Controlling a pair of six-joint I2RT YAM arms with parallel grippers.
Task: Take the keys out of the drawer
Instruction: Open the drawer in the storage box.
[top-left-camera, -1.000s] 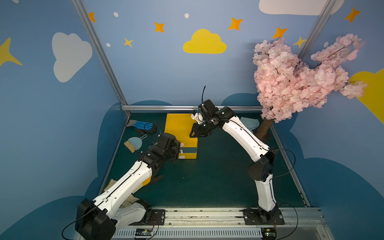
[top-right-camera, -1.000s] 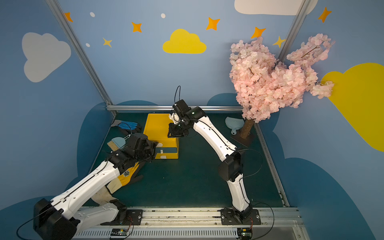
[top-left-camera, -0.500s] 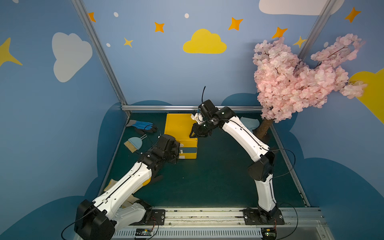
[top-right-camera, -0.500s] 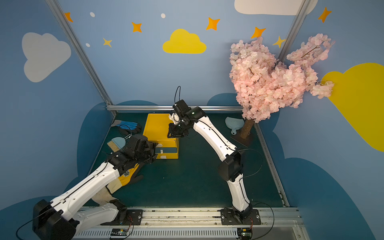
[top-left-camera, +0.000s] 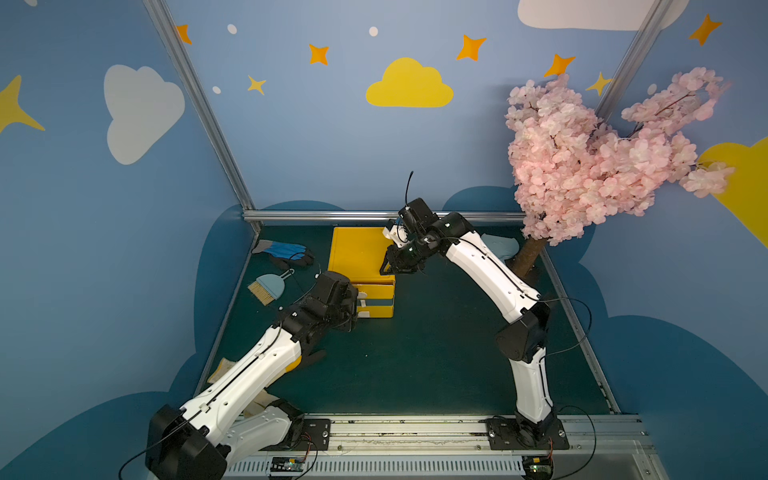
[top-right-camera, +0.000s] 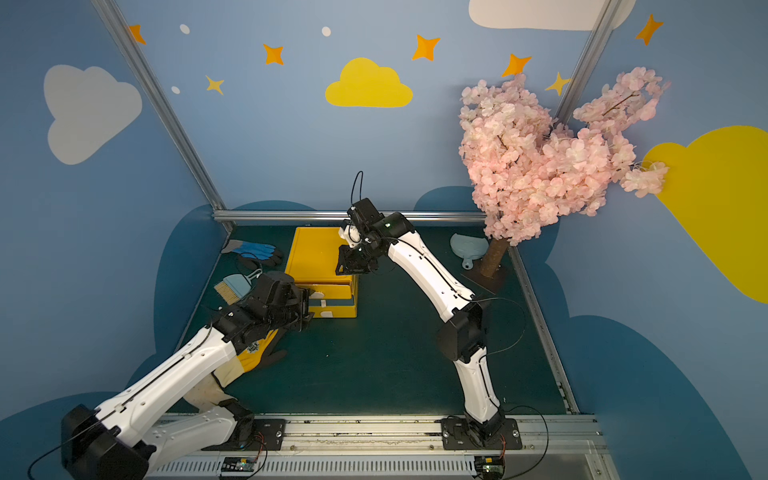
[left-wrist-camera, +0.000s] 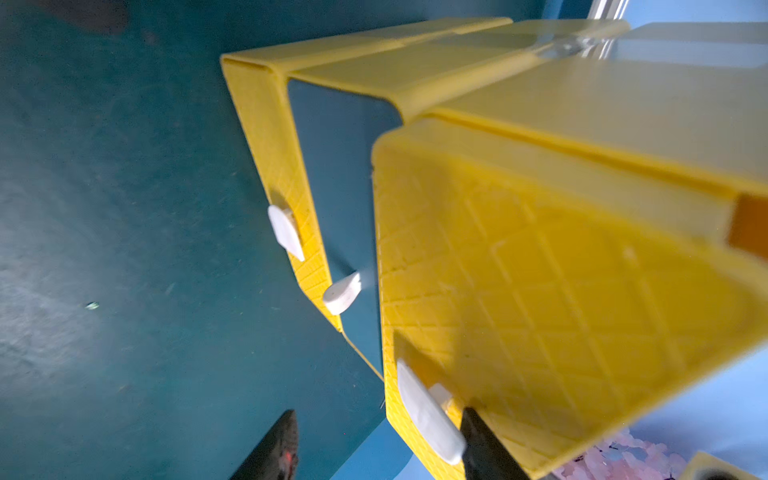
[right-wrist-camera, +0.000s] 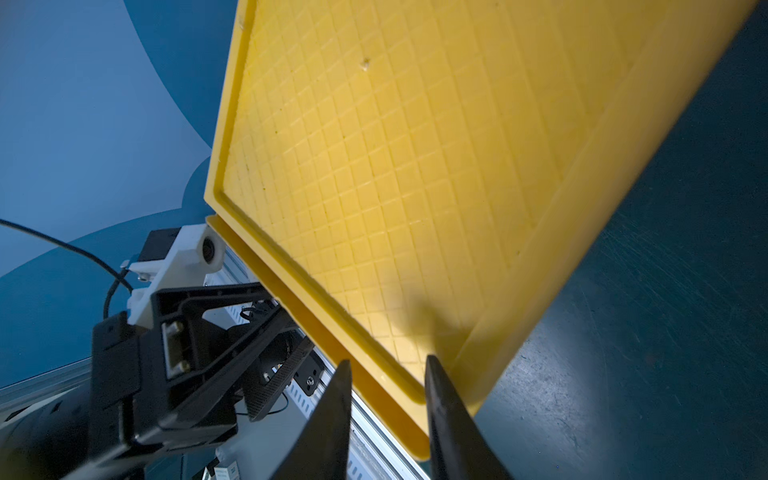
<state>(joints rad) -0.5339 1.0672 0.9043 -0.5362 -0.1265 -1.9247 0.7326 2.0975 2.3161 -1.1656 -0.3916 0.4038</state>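
left gripper (left-wrist-camera: 379, 415) apart astride drawer handle (left-wrist-camera: 428, 415) | right gripper (right-wrist-camera: 387, 362) apart over cabinet rim (right-wrist-camera: 299, 282) | keys (unseen)

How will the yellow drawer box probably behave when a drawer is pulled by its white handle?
The yellow drawer box looks like thin plastic, so probably light and stiff. Loose on the green mat, it may slide with the pull unless the right gripper at its top corner steadies it.

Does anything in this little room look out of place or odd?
Only loose clutter: a blue glove and a hand brush lie on the green mat left of the yellow drawer unit, the light-blue dustpan sits apart beside the tree, and a yellow glove lies partly under the left arm. Nothing looks spilled or broken.
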